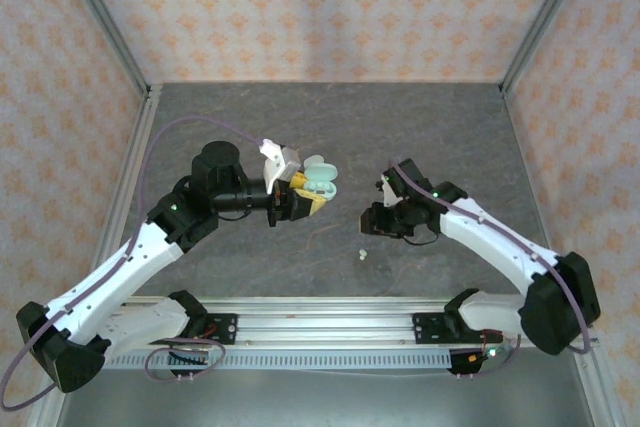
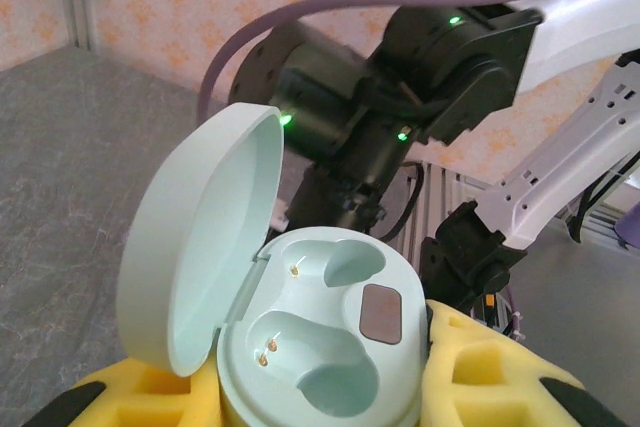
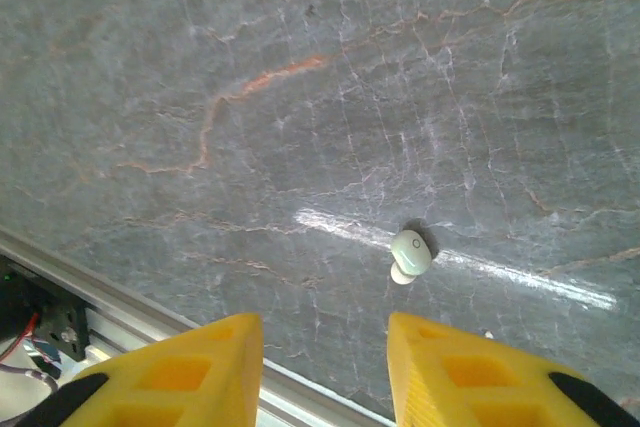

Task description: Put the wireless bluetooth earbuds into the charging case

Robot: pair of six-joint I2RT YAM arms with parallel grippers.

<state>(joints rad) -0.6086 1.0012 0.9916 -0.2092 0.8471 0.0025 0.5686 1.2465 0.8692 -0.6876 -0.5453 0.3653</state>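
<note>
On the table point(image 1: 300, 117): one small whitish earbud point(image 3: 410, 252) lies loose on the grey stone-look top, near the front rail point(image 1: 320, 322) and apart from both arms.
Left gripper point(image 1: 305, 194): clenched on the pale green case point(image 2: 330, 347), with the base seated between the yellow foam pads point(image 2: 490, 372). You present it toward the other arm.
Case: the lid point(image 2: 200, 247) is swung wide open. Both sockets point(image 2: 320, 367) are bare, and their gold contact pins show.
Right gripper point(image 3: 325, 372): it hangs over the table with its jaws parted and nothing between them. The earbud lies ahead of its fingertips, off the middle of the gap toward one finger.
Step in hand: by my reading, you are picking up the first earbud, and nothing is seated in the case yet.
Next move calls for: shift the right gripper sideways until the earbud sits in the middle of the gap. Then lower it to the tabletop and close gently around the bud.
After that: carry the bud to the open case and match its shape to one socket.
Risk: the bud is tiny and rounded, so an off-centre pinch would likely flick it away across the smooth top.
Left arm's part: hold the case steady with the lid clear of the approach.
</note>
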